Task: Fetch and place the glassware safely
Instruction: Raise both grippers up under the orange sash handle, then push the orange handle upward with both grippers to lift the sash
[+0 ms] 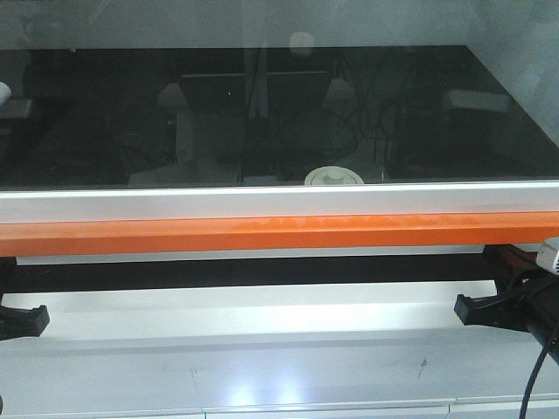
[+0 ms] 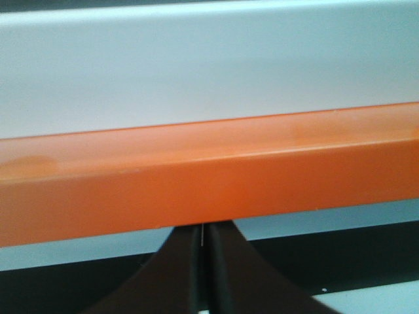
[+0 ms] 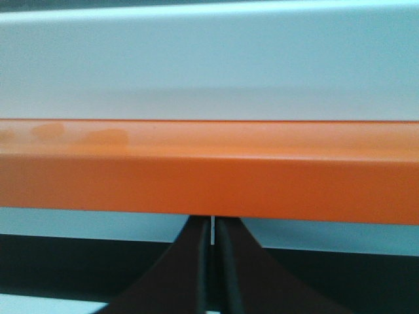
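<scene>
At the far left of the front view, the left gripper (image 1: 26,319) is seen low, just under a long orange bar (image 1: 279,234) that runs the full width of the scene. In the left wrist view its dark fingers (image 2: 180,275) are pressed together, with only a hairline slit between them and nothing held.

Above the bar lies a white rail (image 1: 279,202), and above that a wide dark glass panel (image 1: 131,113) full of reflections. Slightly right of centre, at the panel's lower edge, the cream-white lid of the glass jar (image 1: 333,177) is visible. Its clear body is hidden by the rail, and it cannot be told whether the jar stands behind the glass.

At the far right, the right gripper (image 1: 476,310) sits at a matching height under the bar. Its fingers (image 3: 236,275) are likewise closed on nothing.

The bar is judged to be a handle, so access to the jar probably has to be opened first. Both arms would best be raised together and evenly, so that the panel is not skewed. The jar should be approached only once a clear gap is open, and the jaws spread before any reach is made.
</scene>
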Robot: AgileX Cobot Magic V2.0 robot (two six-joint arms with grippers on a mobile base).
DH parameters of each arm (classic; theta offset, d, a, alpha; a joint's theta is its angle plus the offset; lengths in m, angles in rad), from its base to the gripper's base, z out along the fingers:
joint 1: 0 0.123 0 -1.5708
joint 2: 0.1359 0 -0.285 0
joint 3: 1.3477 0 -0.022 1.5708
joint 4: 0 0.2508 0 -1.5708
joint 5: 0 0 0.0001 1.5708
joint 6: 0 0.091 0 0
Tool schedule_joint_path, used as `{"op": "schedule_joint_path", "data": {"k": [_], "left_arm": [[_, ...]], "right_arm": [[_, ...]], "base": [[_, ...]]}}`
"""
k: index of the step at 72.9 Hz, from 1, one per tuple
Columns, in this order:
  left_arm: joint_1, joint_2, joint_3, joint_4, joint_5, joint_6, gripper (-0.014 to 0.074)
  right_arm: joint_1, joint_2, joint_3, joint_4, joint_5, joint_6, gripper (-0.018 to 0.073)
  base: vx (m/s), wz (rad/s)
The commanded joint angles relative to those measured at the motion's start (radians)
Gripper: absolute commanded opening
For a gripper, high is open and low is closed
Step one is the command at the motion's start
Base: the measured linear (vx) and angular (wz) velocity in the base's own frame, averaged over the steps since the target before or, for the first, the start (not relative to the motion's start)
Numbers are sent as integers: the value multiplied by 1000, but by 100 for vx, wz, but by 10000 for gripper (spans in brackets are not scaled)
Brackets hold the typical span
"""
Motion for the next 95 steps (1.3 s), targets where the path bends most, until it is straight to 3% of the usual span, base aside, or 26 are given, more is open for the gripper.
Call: {"op": "schedule_joint_path", "data": {"k": [1,30,41,73,95], "left_arm": [[-1,5,-26,-9,-100,0,-7],[-1,6,-26,-9,-126,0,-7],[-1,6,-26,-9,-136,0,-7],[-1,2,-26,-9,-236,0,-7],[-1,2,-27,-6,-259,-1,-7]], "right_arm": [[2,-2,-26,-10,-98,-6,-1],[2,-2,-26,-10,-130,-13,-1],[2,-2,-26,-10,-130,-64,-1],[2,-2,-26,-9,-258,-63,-1],[2,-5,-26,-9,-266,-62,-1]], "base": [[0,0],[0,0],[0,0],[0,0],[0,0]]}}
